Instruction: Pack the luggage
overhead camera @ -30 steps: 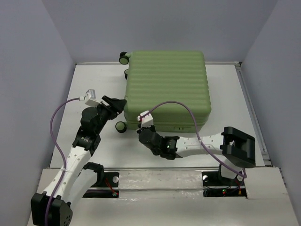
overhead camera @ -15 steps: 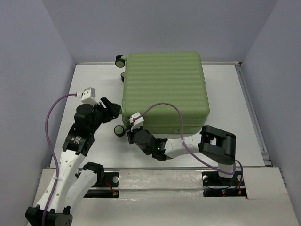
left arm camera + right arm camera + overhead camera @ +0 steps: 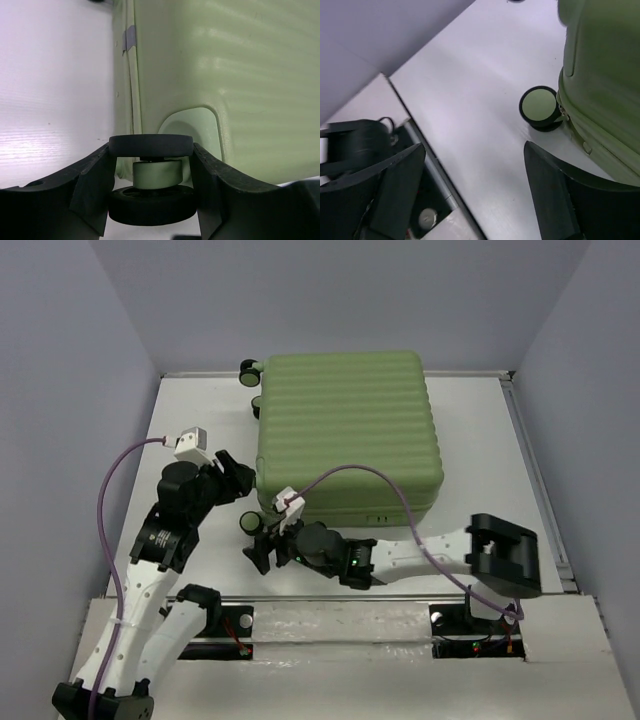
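Left gripper (image 3: 151, 150) pinches the caster wheel (image 3: 152, 176) between its fingers (image 3: 90, 185); right gripper (image 3: 474, 147) hangs open. We recommend pulling the luggage (image 3: 225, 75) slowly, keeping the pinch square.

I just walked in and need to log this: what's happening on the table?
The luggage lies closed and flat on the table. The left gripper is clamped on one wheel, while the right gripper hangs open and empty over the table beside the near corner wheel.
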Robot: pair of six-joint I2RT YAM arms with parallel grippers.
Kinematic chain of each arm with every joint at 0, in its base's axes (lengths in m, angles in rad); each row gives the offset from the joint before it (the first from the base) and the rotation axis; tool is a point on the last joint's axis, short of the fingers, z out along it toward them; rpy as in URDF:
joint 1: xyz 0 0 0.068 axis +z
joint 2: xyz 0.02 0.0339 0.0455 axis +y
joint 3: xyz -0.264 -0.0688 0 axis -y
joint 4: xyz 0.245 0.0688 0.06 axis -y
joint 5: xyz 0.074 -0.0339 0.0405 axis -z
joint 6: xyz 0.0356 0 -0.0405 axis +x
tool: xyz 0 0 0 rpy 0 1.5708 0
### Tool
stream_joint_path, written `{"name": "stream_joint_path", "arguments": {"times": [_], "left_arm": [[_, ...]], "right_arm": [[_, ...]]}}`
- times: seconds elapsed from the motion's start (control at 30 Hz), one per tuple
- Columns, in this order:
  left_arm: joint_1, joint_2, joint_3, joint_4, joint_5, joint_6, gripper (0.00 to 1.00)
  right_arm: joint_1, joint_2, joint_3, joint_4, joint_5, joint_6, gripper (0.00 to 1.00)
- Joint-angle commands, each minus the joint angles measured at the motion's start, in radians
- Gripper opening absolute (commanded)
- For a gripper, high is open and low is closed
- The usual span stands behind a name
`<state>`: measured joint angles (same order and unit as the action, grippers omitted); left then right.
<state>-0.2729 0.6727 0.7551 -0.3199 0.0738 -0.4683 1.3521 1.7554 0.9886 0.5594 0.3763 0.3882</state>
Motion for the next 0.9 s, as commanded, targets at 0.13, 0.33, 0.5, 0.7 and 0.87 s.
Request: {"name": "stream_joint_path", "arguments": {"times": [0.13,0.33,0.5,0.7,0.87], "left_arm": [[-0.034,-0.016,-0.141,0.278,0.300,-0.105,0.06],[-0.098,-0.039,-0.206,0.314,0.310,-0.132,0.06],[-0.163,-0.058,-0.227,0.358,0.291,-0.145,0.06],[-0.239,-0.065,-0.237,0.390,0.279,-0.155,0.06],[-0.301,-0.041,-0.257,0.450,0.281,-0.187,0.06]], "right_arm": [[-0.046,-0.731,-0.266,-0.763,0.186,0.355,0.85],[-0.382,-1.077,-0.294,-0.944,0.193,0.296,0.73],[-0.626,-1.053,-0.223,-1.010,0.164,0.196,0.91],[-0.815,-0.903,-0.139,-1.003,0.242,0.134,0.97],[-0.916,-0.821,-0.062,-0.989,0.156,0.089,1.00]]}}
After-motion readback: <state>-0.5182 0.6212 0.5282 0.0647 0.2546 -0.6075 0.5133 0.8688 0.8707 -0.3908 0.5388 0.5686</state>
